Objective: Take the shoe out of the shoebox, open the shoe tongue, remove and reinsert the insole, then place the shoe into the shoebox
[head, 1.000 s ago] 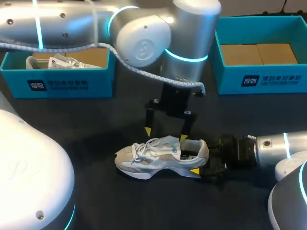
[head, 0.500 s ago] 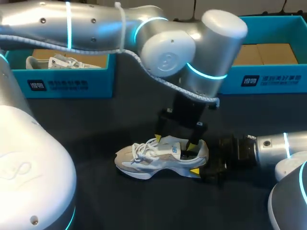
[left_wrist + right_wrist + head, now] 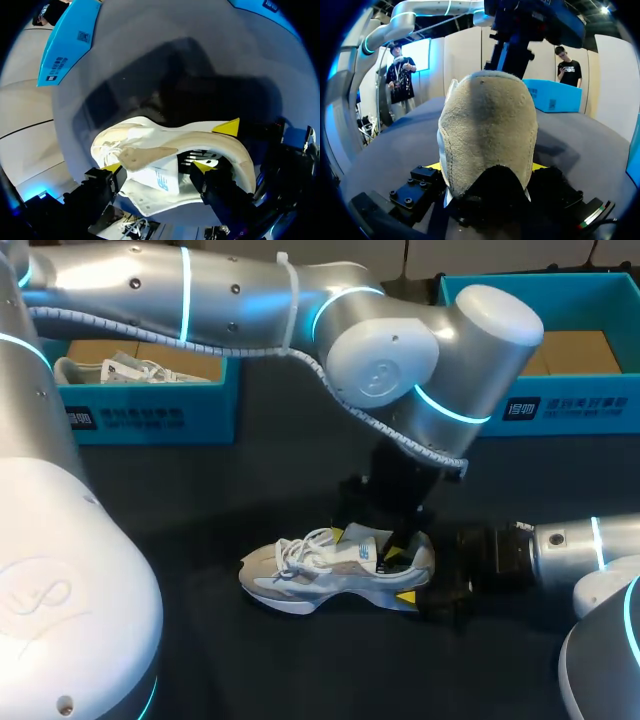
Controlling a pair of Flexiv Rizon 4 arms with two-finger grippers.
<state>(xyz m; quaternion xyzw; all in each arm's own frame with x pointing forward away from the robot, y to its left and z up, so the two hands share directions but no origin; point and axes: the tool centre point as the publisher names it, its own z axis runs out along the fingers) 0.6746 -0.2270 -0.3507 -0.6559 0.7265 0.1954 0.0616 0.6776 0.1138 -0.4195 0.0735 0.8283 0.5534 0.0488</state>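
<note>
A white and beige sneaker (image 3: 310, 570) lies on its sole on the black table, toe to the left. My left gripper (image 3: 367, 543) hangs over its opening from above. In the left wrist view its open fingers (image 3: 157, 167) straddle the raised tongue (image 3: 150, 172): one tip is at the tongue's edge, the other down in the opening, apart from it. My right gripper (image 3: 418, 577) comes in low from the right and is shut on the heel. In the right wrist view the suede heel (image 3: 487, 130) fills the space between its fingers (image 3: 485, 167).
A teal shoebox (image 3: 150, 415) at the back left holds a second white shoe (image 3: 110, 370). Another teal shoebox (image 3: 560, 405) at the back right shows only its cardboard floor. My left arm spans the space above the table's middle.
My left gripper has come down and slightly right onto the shoe's opening, its fingers narrowing a little around the tongue. The shoe and my right gripper have stayed in place.
</note>
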